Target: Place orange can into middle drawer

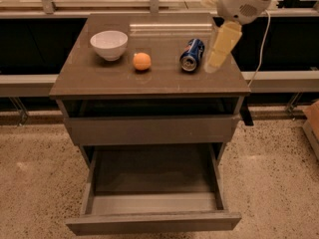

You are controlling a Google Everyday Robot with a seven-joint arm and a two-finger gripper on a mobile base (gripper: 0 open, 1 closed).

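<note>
Small, smooth, ball-like orange can (142,61) rests camera-left of the blue soda can (192,55). The cream gripper (214,63) hangs just beside that soda can, on its other side; it is parted. The grey-brown middle drawer (154,218) is open below. Cross above the soda can, then descend centred on the orange can.

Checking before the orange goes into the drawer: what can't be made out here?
Camera view:
- The arm above the pincer, which hangs over the table's right side beside the can: cut off by the top edge.
- Inside of the upper drawer: hidden under the table.
- Rear of the middle drawer: hidden by the upper drawer.
</note>
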